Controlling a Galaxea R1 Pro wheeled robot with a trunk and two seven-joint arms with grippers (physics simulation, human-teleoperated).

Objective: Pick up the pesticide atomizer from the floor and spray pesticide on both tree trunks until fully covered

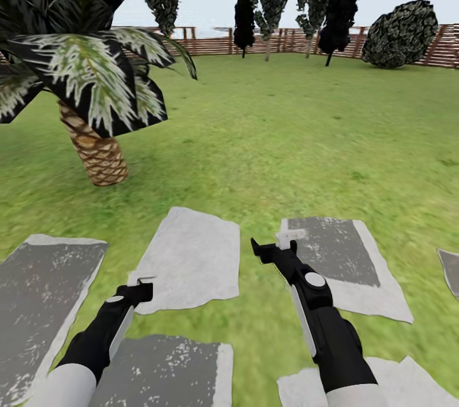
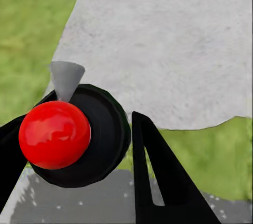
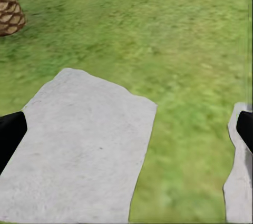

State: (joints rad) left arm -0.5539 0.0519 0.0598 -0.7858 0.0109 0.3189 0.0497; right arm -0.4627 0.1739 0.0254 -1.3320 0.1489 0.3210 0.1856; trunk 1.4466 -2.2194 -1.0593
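Grass lawn (image 1: 268, 139), fence (image 1: 255, 42) behind; left hand (image 2: 100, 182) holding red-knobbed object (image 2: 55, 134), right hand (image 3: 126, 134) spread wide.

A garden: grass lawn (image 1: 287, 133), slatted wooden fence (image 1: 217, 43), palm (image 1: 95, 152).

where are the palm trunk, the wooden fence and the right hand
palm trunk (image 1: 97, 153): head view, scaly lower trunk
wooden fence (image 1: 210, 43): head view, far slats
right hand (image 1: 275, 244): head view, between its fingertips
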